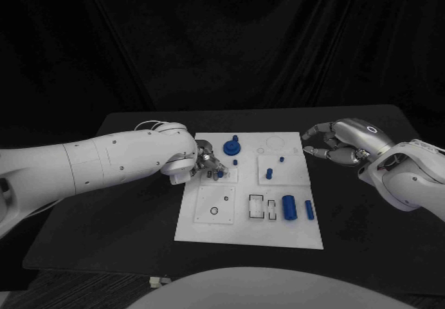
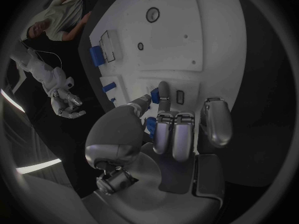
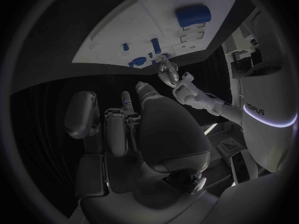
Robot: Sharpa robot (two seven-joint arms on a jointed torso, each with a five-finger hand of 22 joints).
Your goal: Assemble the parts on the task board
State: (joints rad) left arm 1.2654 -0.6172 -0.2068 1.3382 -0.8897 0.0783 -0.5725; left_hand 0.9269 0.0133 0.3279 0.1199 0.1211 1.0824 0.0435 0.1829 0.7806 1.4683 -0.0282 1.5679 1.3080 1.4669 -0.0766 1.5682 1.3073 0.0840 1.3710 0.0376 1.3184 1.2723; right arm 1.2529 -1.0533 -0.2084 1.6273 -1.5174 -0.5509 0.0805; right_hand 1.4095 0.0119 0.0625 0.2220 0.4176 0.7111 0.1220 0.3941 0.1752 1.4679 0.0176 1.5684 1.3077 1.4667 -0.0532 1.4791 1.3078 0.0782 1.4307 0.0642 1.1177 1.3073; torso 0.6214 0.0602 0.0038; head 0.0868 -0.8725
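The white task board (image 1: 250,225) lies mid-table. My left hand (image 1: 206,162) is low over its upper left square plate, and thumb and a finger pinch a small blue part (image 2: 153,95) above the board (image 2: 187,35). A blue gear-like part (image 1: 232,147) and a short blue peg (image 1: 269,172) stand further in. A thick blue cylinder (image 1: 290,206) and a slim blue bar (image 1: 308,210) lie at the lower right. My right hand (image 1: 338,143) hovers off the board's upper right corner, fingers loosely bent and apart, holding nothing. In the right wrist view that hand (image 3: 137,119) is well short of the board (image 3: 112,30).
Two rectangular slots (image 1: 262,206) and a small ring hole (image 1: 215,210) mark the board's lower half. Black table (image 1: 111,219) surrounds the board on both sides. My left forearm (image 1: 92,161) reaches over the table's left part.
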